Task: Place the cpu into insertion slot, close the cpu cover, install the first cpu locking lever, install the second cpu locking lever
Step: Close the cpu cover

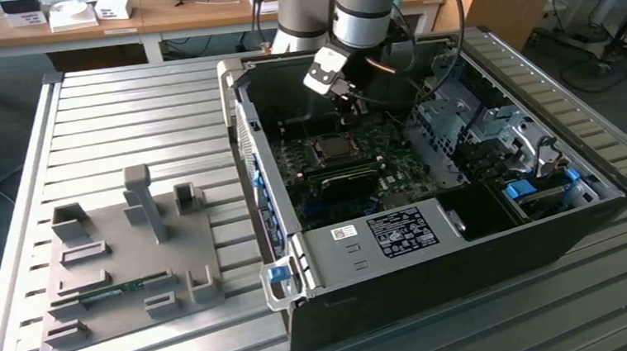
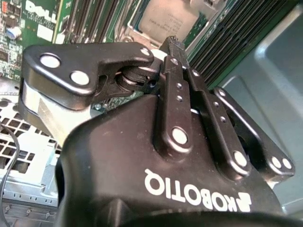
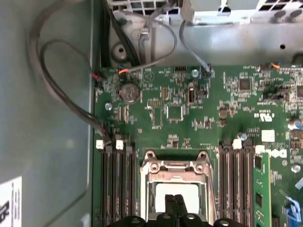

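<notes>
An open computer case (image 1: 297, 259) lies on the slatted table with its motherboard (image 1: 396, 166) facing up. The cpu (image 3: 163, 191), with a silvery-grey top, sits in the socket at the board's middle (image 1: 334, 147). The cpu cover (image 3: 175, 166), a thin metal frame, lies flat around it, and the chip shows through its window. My gripper (image 1: 345, 118) hangs inside the case just above the socket. Its black fingers (image 3: 169, 204) are pressed together with nothing between them, and their tip (image 2: 173, 42) is over the edge of the cpu (image 2: 161, 19).
Memory slots (image 3: 116, 184) flank the socket on both sides. Loose cables (image 3: 57, 80) run along the case wall. A drive cage (image 1: 476, 127) and a labelled box (image 1: 400, 229) fill the case toward the exterior view's right. A grey fixture plate (image 1: 121, 272) lies on the table (image 1: 120, 98).
</notes>
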Robot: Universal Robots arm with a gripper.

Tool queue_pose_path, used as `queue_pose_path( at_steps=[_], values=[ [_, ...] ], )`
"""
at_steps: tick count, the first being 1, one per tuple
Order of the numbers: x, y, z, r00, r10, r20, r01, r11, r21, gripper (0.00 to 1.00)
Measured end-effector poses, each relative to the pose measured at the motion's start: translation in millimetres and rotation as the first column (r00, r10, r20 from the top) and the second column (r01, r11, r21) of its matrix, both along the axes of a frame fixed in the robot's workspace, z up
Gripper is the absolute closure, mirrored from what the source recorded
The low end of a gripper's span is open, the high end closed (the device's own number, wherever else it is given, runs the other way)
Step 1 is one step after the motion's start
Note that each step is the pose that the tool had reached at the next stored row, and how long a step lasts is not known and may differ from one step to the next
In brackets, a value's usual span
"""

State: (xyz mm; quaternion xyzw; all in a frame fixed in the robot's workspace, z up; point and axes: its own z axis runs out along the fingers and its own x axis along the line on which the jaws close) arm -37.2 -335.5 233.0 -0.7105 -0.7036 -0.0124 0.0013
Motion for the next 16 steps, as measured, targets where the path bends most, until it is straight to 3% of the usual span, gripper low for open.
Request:
queue_pose_path(
  at_steps=[5,11,16],
  values=[
    [-8.5,0.0,-2.7,1.0000,0.000,0.0001,0.000,1.0000,0.0000,0.89],
    [-9.2,0.1,-2.8,1.0000,0.001,0.0002,-0.001,1.0000,0.0001,0.89],
    [-9.3,0.0,-3.0,0.9978,0.066,0.0002,-0.066,0.9978,0.0001,0.89]
  ],
)
